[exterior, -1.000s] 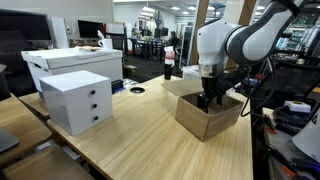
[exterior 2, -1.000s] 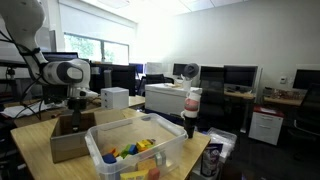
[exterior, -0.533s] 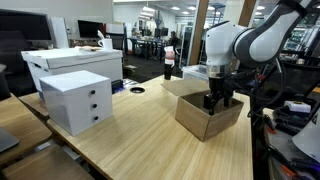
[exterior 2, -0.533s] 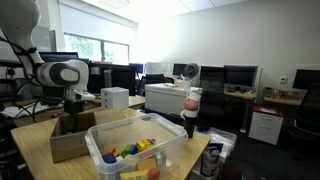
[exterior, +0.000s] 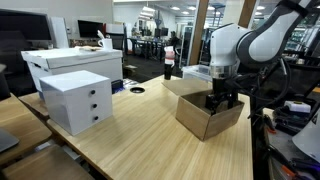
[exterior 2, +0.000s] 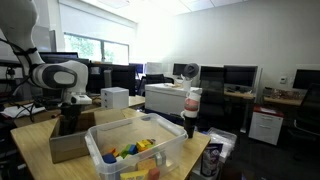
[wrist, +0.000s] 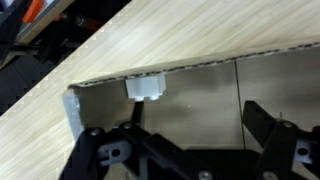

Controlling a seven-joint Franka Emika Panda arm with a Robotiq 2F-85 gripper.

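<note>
1. Between the jaws there is nothing. The gripper (wrist: 193,112) has its fingers spread wide, and only bare cardboard shows in the gap.
2. Around and beneath the jaws is the box (wrist: 215,88). Its top is open, which is why the gripper can sit so low. In both exterior views the gripper (exterior: 222,101) (exterior 2: 68,113) points straight down, with its fingertips sunk below the rim.
3. Just beyond the finger nearer the box corner lies a white piece (wrist: 145,86).
   - It rests on the box floor, touching the far wall.
   - It lies outside the gap, ahead of that finger, so the jaws do not straddle it and no pad touches it.
   - It is a small toy building block.
4. Under the box is the table (exterior: 140,135).
   - The box (exterior: 198,122) rests flat on the wood near an edge, on the arm's side. That probably keeps its inside within easy reach from above.
   - The flat, level seat also explains why it stands upright without any support.
5. Well apart from the jaws, across the table, stand the drawers (exterior: 77,100).
6. Near the jaws but outside the box, in an exterior view, a clear bin (exterior 2: 110,150) holds coloured bits, and a bottle (exterior 2: 191,110) stands upright just beside it. None of these touches the gripper or the box (exterior 2: 62,143).
</note>
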